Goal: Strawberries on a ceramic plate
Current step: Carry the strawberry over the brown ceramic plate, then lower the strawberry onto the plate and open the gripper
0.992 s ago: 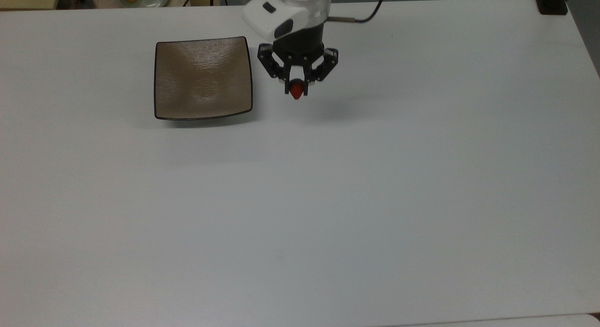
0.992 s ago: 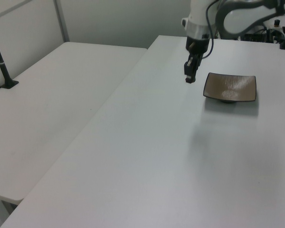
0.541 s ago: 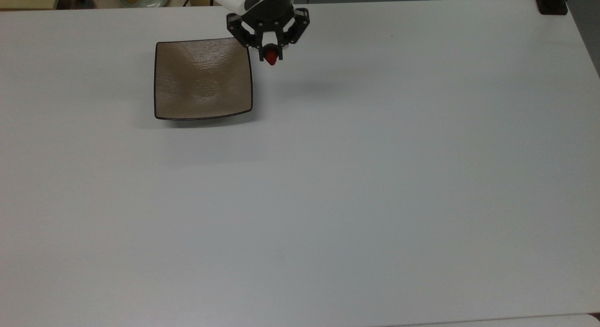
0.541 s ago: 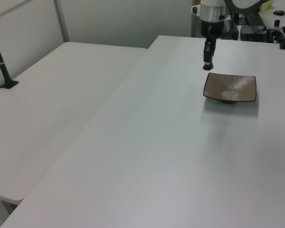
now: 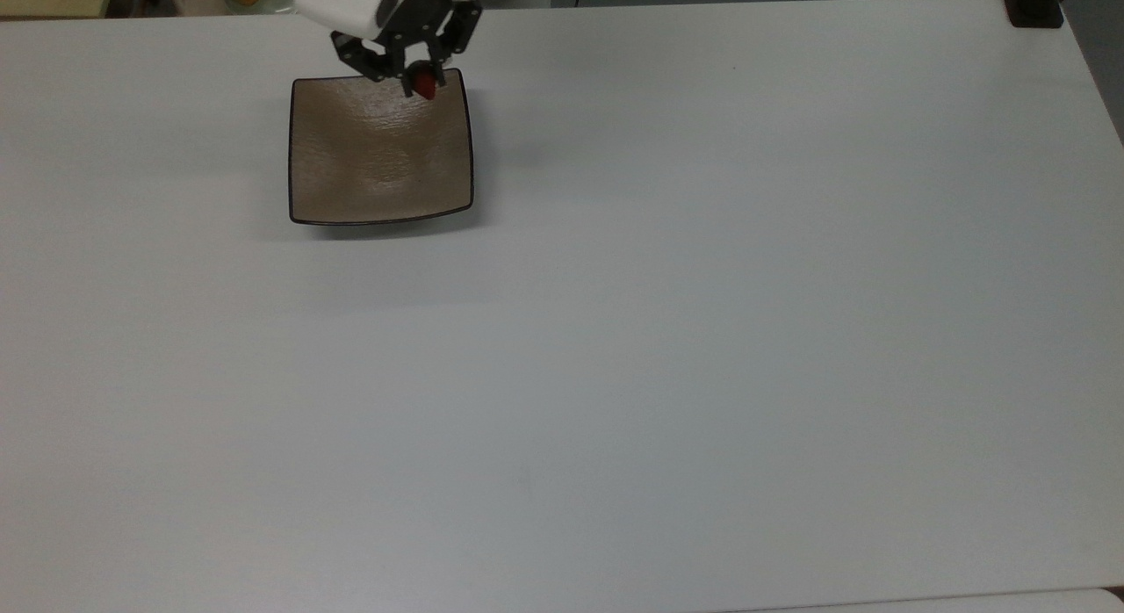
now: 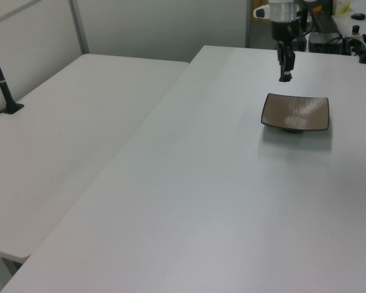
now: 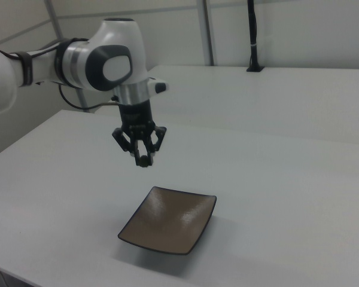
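- Top view: the gripper (image 5: 423, 84) has its jaws closed on the strawberry (image 5: 426, 87), raised over the ceramic plate's (image 5: 379, 152) far right corner.
- Right view: the plate sits bare on the white counter (image 7: 275, 179), gripper (image 7: 143, 160) hanging above it.

I get the table (image 5: 702, 332) from above; left and right views face it obliquely from opposite sides, sharing the ceramic plate (image 6: 295, 113).

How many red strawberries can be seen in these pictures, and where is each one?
1. The small red strawberry is held between the fingers of the black two-finger gripper, in the air above the square tan-brown ceramic plate. None lies on the plate or the white table.
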Controlling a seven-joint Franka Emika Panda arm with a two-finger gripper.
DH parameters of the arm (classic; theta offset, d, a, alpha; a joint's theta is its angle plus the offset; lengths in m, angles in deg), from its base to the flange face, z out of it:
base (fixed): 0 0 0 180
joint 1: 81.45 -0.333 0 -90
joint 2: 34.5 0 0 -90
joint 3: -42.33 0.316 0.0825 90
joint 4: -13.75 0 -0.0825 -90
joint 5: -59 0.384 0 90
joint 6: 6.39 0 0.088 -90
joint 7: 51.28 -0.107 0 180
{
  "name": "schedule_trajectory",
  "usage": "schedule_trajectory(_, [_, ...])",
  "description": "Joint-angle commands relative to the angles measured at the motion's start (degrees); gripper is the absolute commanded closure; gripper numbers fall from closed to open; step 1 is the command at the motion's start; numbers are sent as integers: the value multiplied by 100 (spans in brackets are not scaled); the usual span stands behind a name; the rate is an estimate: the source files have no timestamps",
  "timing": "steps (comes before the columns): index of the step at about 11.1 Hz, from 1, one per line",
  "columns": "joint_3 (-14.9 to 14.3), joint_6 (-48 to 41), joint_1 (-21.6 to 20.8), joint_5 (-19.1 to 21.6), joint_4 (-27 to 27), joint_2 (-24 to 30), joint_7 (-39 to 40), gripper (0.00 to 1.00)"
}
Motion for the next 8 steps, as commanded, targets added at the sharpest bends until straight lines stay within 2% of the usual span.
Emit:
schedule_trajectory(1, [-135,55,107,100,-298,-78,514,81])
schedule_trajectory(3, [-144,291,213,100,-491,-271,612,81])
schedule_trajectory(6, [-144,1160,345,100,-1123,-342,612,81])
schedule_trajectory(8, [-162,1626,381,100,-1327,-474,577,81])
